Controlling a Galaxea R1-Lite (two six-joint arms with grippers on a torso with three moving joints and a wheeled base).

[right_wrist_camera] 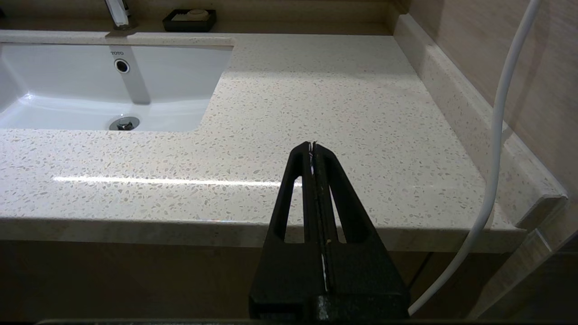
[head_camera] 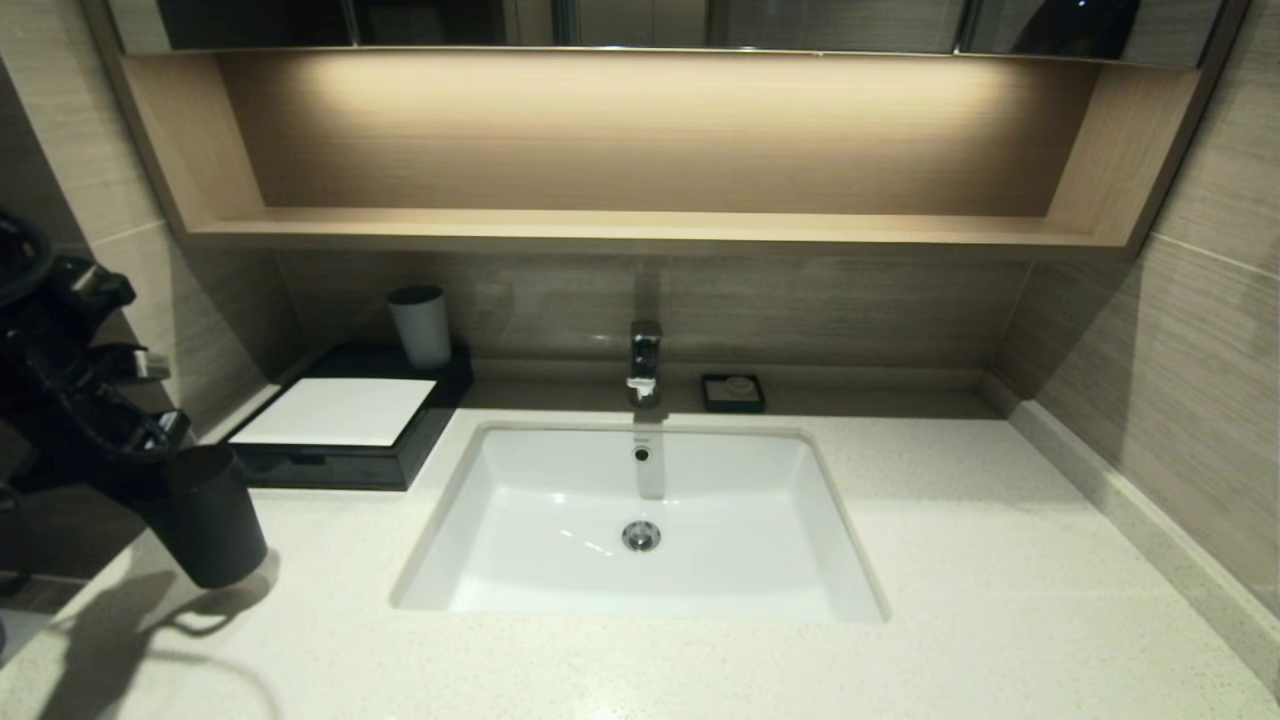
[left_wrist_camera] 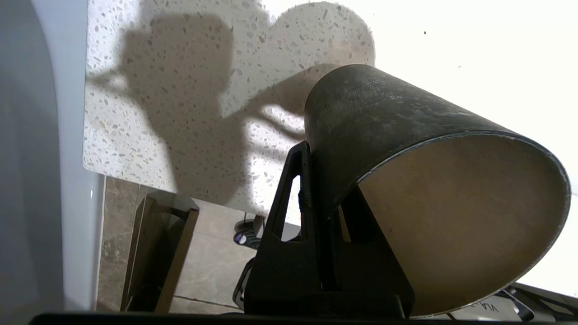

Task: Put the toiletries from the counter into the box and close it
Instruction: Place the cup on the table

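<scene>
Dark cylindrical cup is being pinched at rim by left gripper jaws, tilted, above speckled off-white worktop, in front of flat black box; right gripper jaws pressed together.

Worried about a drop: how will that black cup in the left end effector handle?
The black cup looks rigid and light, thin-walled and empty. Gripped at the rim by the left end effector, it hangs tilted; its smooth wall may slip. Laid down, it would probably roll.
</scene>
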